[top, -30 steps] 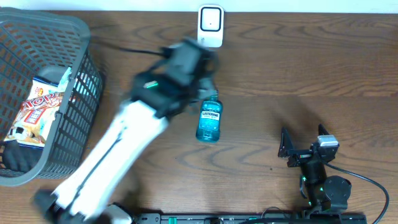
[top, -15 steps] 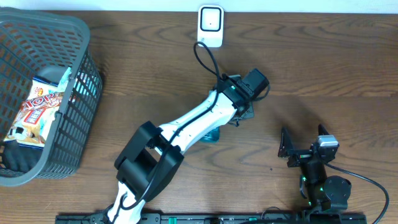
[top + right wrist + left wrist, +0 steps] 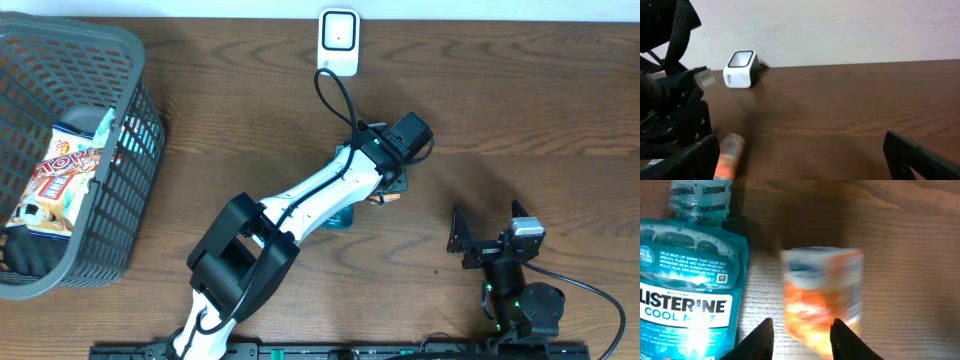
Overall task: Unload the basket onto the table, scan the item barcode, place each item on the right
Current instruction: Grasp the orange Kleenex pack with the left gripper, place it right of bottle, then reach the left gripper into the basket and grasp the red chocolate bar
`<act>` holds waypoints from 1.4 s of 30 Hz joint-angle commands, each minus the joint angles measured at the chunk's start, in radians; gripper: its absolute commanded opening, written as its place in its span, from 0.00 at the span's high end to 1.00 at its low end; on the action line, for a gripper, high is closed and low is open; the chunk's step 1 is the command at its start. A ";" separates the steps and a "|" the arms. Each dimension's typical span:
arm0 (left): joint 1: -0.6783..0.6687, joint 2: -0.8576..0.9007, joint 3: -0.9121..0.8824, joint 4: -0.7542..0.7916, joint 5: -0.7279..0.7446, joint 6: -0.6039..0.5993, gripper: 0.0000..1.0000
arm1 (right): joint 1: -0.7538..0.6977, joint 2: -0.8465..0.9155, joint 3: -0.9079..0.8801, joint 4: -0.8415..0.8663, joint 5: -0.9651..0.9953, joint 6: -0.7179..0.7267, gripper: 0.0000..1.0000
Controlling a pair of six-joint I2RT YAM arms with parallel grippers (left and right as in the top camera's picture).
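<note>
The wooden counter [image 3: 560, 90] carries a grey mesh basket [image 3: 100, 40] at the far left with a snack bag [image 3: 60, 180] inside. The left arm [image 3: 300, 195] reaches diagonally from the near edge toward the middle. It covers most of a blue Listerine mouthwash bottle [image 3: 690, 280], which lies flat with its cap pointing far. The white barcode scanner [image 3: 339, 40] stands at the far edge, well apart from both.

A second ago the arm was a blur on the left of the bottle. Half a second ago it had swung over to the bottle's right side, and it has held there since.

What is new is at the left end effector [image 3: 802, 340]. Its jaws were closed and have now parted, and a small orange and white pack [image 3: 822, 295] shows just beside the bottle on its right. The pack is smeared in the wrist view, so we cannot read any print or barcode on it. We judge it has just been let go onto the counter.

The right end effector [image 3: 490, 238] rests near the right edge with its jaws wide apart and nothing between them.

We take this pack's handling to be finishing, set down next to the mouthwash and away from the scanner. The bag in the basket looks like the likely next item to scan.
</note>
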 commanded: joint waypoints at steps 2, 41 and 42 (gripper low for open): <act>0.000 0.019 -0.002 -0.017 -0.016 -0.003 0.62 | 0.009 -0.003 -0.001 -0.004 0.004 -0.009 0.01; 1.141 -0.609 0.246 -0.628 -0.364 -0.172 0.01 | 0.009 -0.003 -0.001 -0.004 0.004 -0.009 0.01; 1.168 -0.587 0.246 -0.622 -0.337 -0.172 0.01 | 0.009 -0.003 -0.001 -0.004 0.004 -0.009 0.01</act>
